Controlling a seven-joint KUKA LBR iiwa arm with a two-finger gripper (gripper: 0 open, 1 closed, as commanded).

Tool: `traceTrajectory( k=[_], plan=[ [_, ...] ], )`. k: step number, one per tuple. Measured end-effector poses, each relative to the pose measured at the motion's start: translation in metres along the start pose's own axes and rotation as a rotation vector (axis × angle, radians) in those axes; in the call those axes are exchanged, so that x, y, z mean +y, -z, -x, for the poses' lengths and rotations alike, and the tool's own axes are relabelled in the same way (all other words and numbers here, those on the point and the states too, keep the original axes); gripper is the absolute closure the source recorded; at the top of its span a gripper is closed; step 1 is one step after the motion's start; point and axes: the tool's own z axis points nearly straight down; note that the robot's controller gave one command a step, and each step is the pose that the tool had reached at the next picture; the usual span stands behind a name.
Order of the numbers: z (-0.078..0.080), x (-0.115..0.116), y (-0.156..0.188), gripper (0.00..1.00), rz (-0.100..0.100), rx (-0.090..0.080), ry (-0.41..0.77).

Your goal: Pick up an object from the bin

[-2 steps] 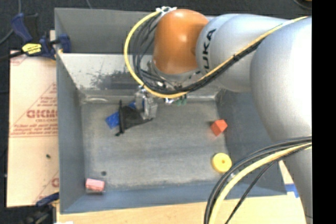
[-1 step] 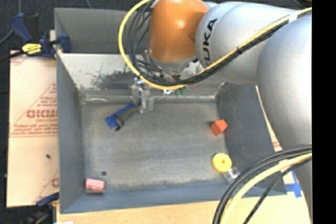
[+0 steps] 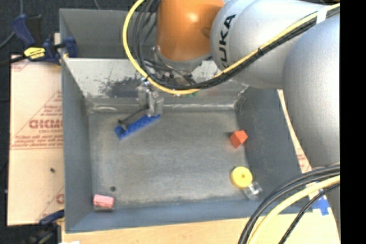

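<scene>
— Brush, is it?
— Maybe. Long blue thing [image 3: 135, 125] with a black top, at ten o'clock in the bin [image 3: 171, 168], just under the gripper [image 3: 152, 104].
— Gripper open or closed?
— Can't tell. The arm's orange cover [image 3: 183, 20] hides its top.

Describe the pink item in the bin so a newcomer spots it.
Look in the grey metal bin, at the floor's near left corner. A pink rectangular block lies there alone by the front wall. It is the one pink thing; the orange block and yellow round piece sit far right.
</scene>
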Motion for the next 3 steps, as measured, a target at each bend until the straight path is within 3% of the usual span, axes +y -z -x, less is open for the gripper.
traceTrajectory(
  k=[1, 2, 3],
  plan=[
    [-0.001, 0.002, -0.005, 1.00, 0.001, 0.003, 0.003],
    [-0.007, -0.015, -0.051, 1.00, -0.002, -0.007, 0.026],
    [-0.015, -0.019, -0.090, 1.00, 0.002, 0.002, 0.020]
  ],
)
